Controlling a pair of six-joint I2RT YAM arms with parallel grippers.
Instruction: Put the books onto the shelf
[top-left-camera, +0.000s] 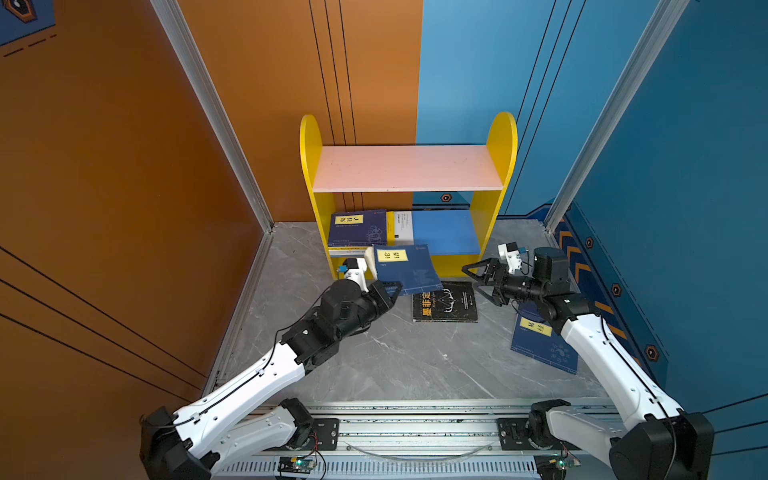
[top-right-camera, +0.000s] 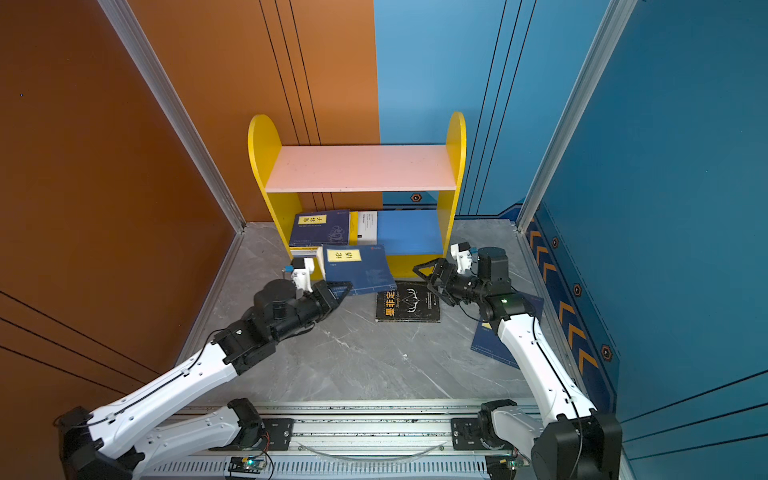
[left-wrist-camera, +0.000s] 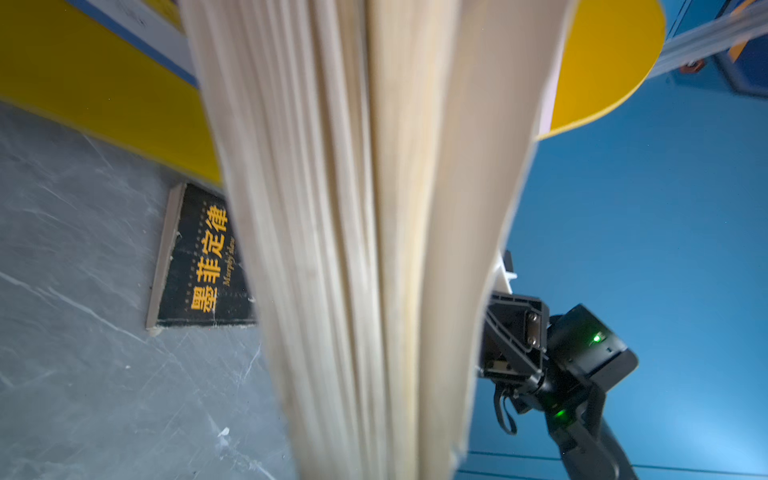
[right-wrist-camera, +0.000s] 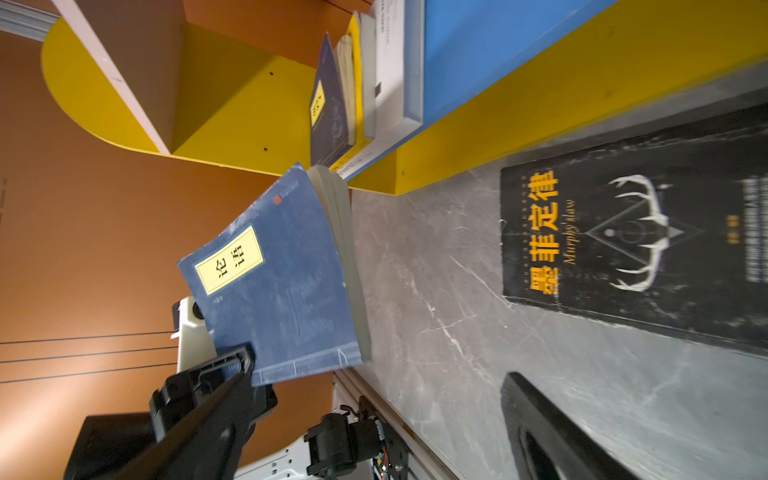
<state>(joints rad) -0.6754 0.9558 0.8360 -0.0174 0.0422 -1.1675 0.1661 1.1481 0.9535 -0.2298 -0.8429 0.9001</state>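
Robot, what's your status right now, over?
Left gripper shut on navy book, held up before shelf. Right gripper open, empty. Black book flat on table, nearby.

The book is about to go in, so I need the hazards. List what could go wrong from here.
1. The left gripper pinches the held navy book only at one corner. Its pages fan open, so it may twist or slip.
2. The stack on the shelf sits right behind it, and the book could catch on it.

A navy paperback with a yellow title label (right-wrist-camera: 282, 291) is held tilted, clear of the grey marbled tabletop (right-wrist-camera: 436, 311), its corner pinched in the black left gripper (right-wrist-camera: 242, 362). A black paperback with orange characters (right-wrist-camera: 623, 249) lies flat beside the yellow-and-blue shelf (right-wrist-camera: 561, 87).
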